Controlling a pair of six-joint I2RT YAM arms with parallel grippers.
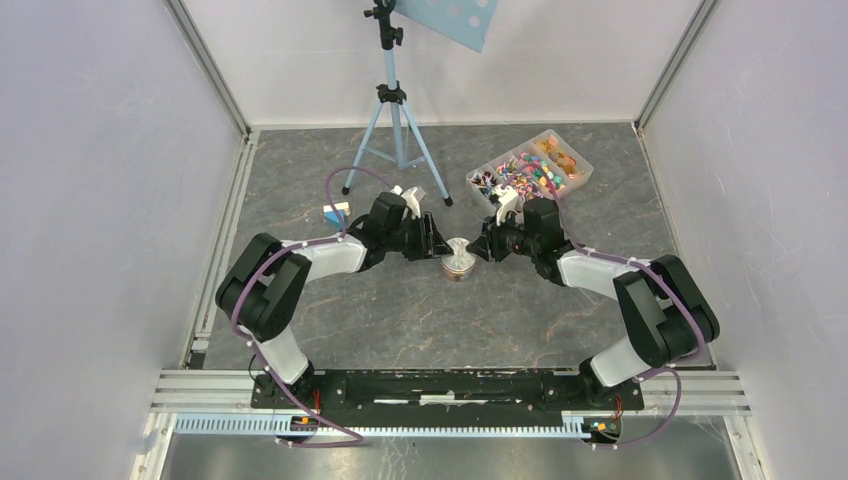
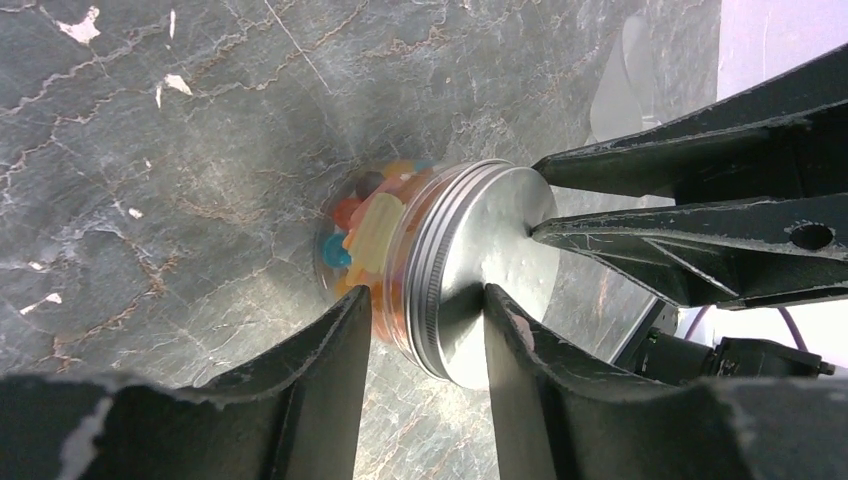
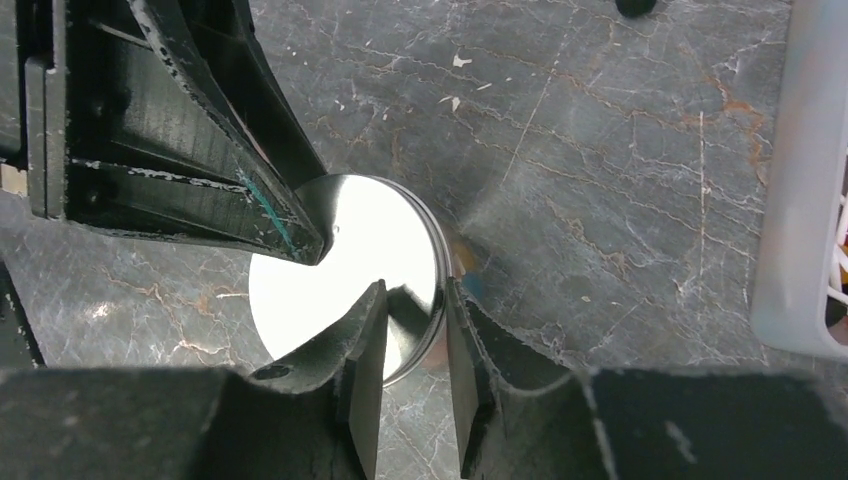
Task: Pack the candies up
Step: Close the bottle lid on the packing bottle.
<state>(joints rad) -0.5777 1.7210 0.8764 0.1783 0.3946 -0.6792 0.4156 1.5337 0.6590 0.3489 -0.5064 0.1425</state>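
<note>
Right claw (image 3: pixel 415 290) is part open at the rim of the metal lid (image 3: pixel 350 240); left claw (image 2: pixel 425 300) straddles the same rim, though I cannot tell if it grips. Candies (image 2: pixel 375 225) fill the jar (image 2: pixel 325 225) under that lid, between both claws; more lie in the tray (image 1: pixel 585 165), well apart

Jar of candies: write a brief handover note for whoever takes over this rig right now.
Right gripper: part open at the lid, at its rim.
Left gripper: fingers straddle the lid's edge; grip unclear.
Jar: mid-table between both grippers, lid on, candies inside.
Tray behind the right arm holds many more candies.
Done: jar looks full, lid placed.
Left: probably tighten the lid, then release; tightness cannot be judged.
</note>
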